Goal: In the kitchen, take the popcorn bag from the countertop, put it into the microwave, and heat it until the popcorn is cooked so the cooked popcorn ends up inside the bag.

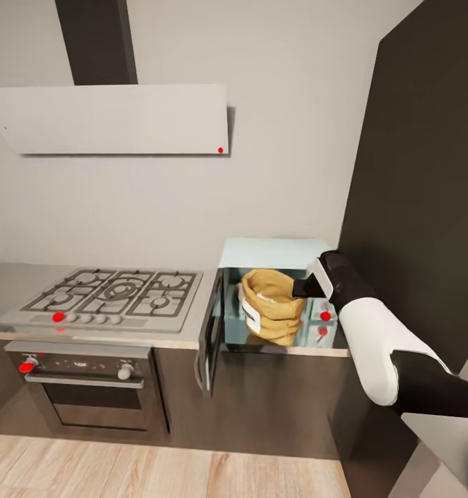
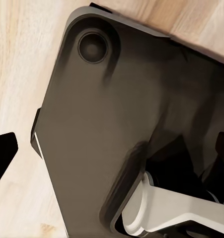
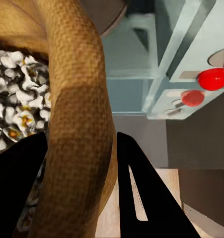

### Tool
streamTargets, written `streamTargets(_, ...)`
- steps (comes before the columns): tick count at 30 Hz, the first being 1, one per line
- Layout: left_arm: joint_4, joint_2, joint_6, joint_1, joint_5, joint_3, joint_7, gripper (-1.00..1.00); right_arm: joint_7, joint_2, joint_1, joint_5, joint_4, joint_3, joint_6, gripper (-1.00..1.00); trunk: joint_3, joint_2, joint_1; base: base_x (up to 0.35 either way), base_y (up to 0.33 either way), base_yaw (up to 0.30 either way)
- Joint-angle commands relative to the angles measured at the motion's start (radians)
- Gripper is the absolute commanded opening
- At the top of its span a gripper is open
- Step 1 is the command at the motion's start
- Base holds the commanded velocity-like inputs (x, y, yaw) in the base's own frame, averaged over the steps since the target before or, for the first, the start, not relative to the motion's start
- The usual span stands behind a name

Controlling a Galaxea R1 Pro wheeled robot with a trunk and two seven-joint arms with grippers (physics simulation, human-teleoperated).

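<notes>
Bearing an unreadable white label (image 1: 251, 312), popcorn bag (image 1: 272, 304) fills microwave (image 1: 275, 254).

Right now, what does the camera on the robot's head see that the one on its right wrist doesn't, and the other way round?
Head view alone: the steel gas hob, the white hood, the built-in oven, the microwave's swung-open door. Right wrist view alone: close detail of the pale popped popcorn inside the sack. Both: the tan burlap popcorn bag at the open mint-blue microwave, with the right gripper on its rim.
</notes>
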Motion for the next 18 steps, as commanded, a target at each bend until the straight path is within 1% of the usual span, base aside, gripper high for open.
streamTargets(1,0.0,0.0,-0.002,0.0,0.001,0.006,0.001,1.0,-0.002,0.001,-0.001,0.01,-0.007,-0.009,0.003,-1.0,-0.001,-0.001,0.001,0.215,0.0,0.0)
streamTargets(2,0.0,0.0,-0.002,0.0,0.001,0.006,0.001,1.0,-0.003,0.001,-0.001,0.021,-0.03,-0.009,0.003,-1.0,-0.001,-0.001,0.001,0.205,0.0,0.0)
streamTargets(9,0.0,0.0,-0.002,0.0,0.001,0.006,0.001,1.0,-0.003,0.001,-0.001,0.021,-0.025,-0.009,0.003,-1.0,-0.001,-0.001,0.001,0.147,0.0,0.0)
streamTargets(14,0.0,0.0,-0.002,0.0,0.001,0.006,0.001,1.0,-0.003,0.001,-0.001,0.02,-0.022,-0.009,0.003,-1.0,-0.001,-0.001,0.001,0.092,0.0,0.0)
streamTargets(18,0.0,0.0,-0.002,0.0,0.001,0.006,0.001,1.0,-0.004,0.003,-0.001,0.018,-0.019,-0.009,0.003,-1.0,-0.001,-0.001,0.001,0.017,0.0,0.0)
